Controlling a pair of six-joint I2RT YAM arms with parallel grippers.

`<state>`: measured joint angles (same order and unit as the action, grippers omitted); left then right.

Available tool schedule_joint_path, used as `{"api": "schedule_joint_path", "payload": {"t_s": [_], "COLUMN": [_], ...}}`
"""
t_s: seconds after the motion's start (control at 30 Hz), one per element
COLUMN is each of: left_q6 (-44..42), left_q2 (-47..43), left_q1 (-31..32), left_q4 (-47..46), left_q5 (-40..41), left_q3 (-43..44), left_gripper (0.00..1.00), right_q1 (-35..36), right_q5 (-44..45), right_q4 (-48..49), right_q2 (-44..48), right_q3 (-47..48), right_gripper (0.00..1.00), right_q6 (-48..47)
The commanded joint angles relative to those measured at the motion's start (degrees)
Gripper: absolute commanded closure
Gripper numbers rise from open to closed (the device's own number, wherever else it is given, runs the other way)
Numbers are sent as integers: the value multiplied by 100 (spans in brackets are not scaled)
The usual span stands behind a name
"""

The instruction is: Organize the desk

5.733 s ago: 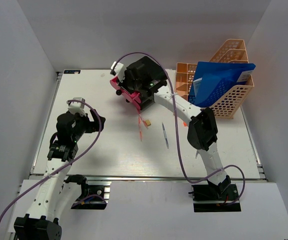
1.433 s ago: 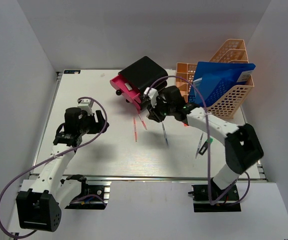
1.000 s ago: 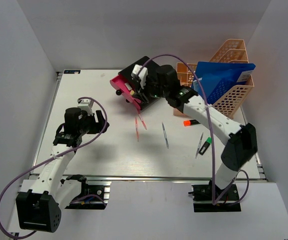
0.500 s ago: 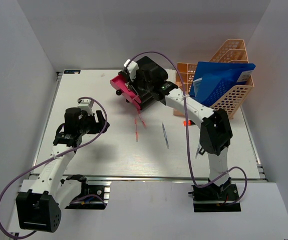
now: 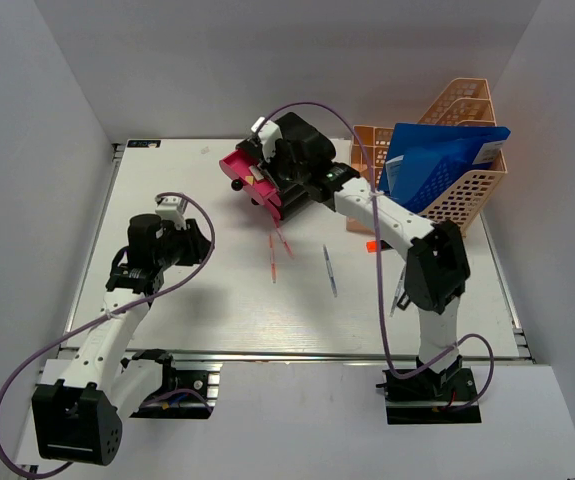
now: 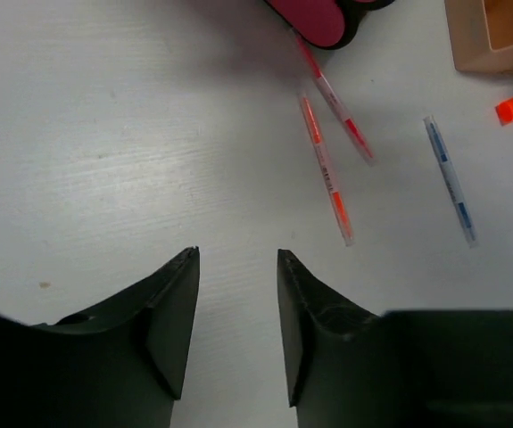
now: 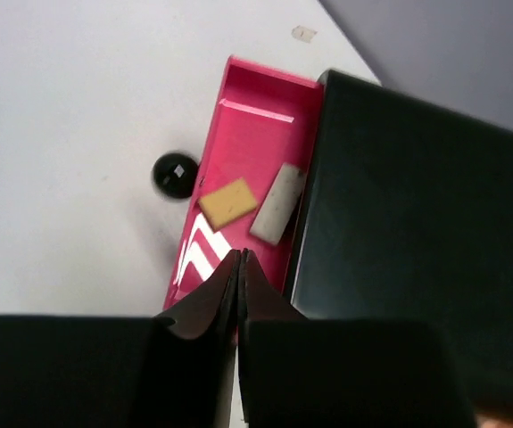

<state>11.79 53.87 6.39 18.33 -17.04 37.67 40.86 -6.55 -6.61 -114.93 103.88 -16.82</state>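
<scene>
My right end effector (image 7: 240,259) closed, empty, above the open pink drawer (image 7: 256,143), my left end effector (image 6: 236,259) half parted over the surface (image 6: 95,152), holding nothing.

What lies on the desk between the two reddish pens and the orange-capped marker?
A single blue pen lies there on the white desk, touching neither; the left wrist view shows it best.

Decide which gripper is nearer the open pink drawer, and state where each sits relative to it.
Right. The right gripper hangs directly above the pink drawer. The left gripper is far off toward the near left, over the desk, short of the pens.
</scene>
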Motion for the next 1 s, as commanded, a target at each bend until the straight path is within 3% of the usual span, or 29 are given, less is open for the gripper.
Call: {"api": "schedule_joint_path", "payload": {"t_s": [0.0,0.03,0.07,0.1,0.2,0.23,0.33,0.43,0.7,0.97], "left_q6": [51,278,393,525,1376,1831,2292,2617,2688,2443], "left_q2": [-157,-122,-78,79,517,694,1484,2205,3647,4167], "left_q1": [-58,-59,-59,-59,11,11,63,64,310,477], "left_q4": [-660,-820,-1031,-1381,-2174,-2297,-2264,-1669,-454,276], "left_q5": [-378,-545,-633,-660,-520,-450,-63,200,1079,1563], "left_q3": [-22,-119,-146,-155,-120,20,503,1467,3298,3677], "left_gripper": [52,61,76,80,93,93,92,91,87,87], "right_q1": [-87,-183,-210,-254,-342,-377,-456,-605,-790,-939], "right_q5": [-161,-728,-960,-1128,-1630,-1613,-1613,-1709,-1824,-1674], "right_q4": [-285,-601,-979,-1583,-1731,-1590,-1229,-1071,-596,-385], "right_q2": [1077,1366,1499,1622,2447,2928,3616,3969,4304,4743], "right_q3": [-392,-455,-534,-874,-2016,-2951,-4265,-4900,-5413,-5676], "right_gripper": [100,100,100,100,100,100,100,100,100,100], "right_q6": [319,337,355,416,495,461,188,109,-40,-102]}}
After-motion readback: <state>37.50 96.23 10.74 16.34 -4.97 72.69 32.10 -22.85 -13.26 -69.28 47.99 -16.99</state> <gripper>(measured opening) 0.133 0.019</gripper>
